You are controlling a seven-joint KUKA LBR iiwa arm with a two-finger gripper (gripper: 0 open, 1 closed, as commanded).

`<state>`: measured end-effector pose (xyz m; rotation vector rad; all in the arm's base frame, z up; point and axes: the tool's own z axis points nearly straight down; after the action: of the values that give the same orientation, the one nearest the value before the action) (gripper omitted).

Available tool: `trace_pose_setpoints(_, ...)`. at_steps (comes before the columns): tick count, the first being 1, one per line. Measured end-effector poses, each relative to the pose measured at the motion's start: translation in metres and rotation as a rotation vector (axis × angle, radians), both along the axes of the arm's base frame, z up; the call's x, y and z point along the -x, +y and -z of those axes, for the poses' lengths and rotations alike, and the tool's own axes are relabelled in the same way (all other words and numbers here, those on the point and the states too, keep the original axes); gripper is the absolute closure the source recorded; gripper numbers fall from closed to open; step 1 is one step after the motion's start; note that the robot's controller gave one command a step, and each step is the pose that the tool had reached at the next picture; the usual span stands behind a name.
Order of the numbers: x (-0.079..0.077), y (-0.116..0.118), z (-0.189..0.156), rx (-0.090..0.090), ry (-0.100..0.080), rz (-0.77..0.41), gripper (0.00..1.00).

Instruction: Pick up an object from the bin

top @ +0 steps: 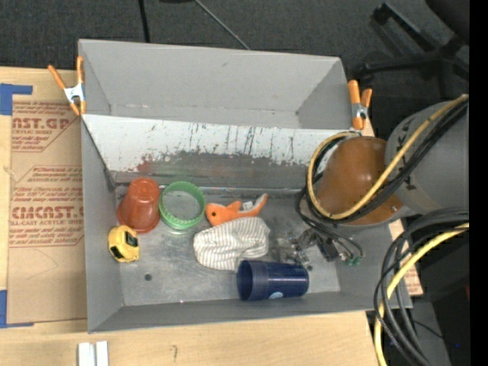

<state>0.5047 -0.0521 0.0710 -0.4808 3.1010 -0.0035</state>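
Camera view: the gripper point(299, 247) is at the lower right of the bin point(206, 136), just above a blue cup point(272, 280) lying on its side and beside a striped cloth point(231, 244). Whether it is parted or closed cannot be told. An orange cup point(140, 204), a green ring point(181, 205) and a tape measure point(123, 244) lie at the left.

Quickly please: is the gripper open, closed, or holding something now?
Gripper: cannot be told; it is low in the bin, beside the dark blue cup and the striped cloth.
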Motion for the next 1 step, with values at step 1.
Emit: trace_pose_setpoints(1,0.0090,0.0100,-0.0384,-0.003,0.007,0.048,1.00)
